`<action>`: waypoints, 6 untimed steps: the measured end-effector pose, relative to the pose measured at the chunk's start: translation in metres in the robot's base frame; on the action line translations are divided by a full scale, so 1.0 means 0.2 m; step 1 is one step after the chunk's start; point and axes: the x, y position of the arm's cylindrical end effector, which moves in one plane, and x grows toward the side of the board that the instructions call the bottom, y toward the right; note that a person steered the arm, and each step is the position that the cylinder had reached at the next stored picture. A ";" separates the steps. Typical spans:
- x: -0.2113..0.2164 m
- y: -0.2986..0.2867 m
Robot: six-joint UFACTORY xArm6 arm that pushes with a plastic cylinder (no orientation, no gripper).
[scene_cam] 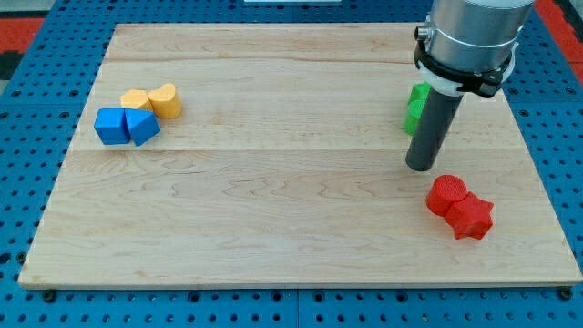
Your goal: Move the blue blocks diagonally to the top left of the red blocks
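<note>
Where they touch, two blue blocks (126,125) look chunky, matte

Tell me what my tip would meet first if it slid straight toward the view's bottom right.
Most likely the red blocks: my tip sits just up-left of them, with bare board between. The green blocks lie behind the rod.

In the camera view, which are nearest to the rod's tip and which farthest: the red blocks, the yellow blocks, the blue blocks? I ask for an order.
From my tip:
1. The red blocks, just below it toward the view's right.
2. The yellow blocks, far toward the view's left.
3. The blue blocks, touching the yellow ones, slightly farther left.
</note>
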 end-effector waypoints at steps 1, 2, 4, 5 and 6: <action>0.00 -0.08; 0.00 -0.39; 0.00 -1.13; 0.00 -1.70; -0.09 -2.23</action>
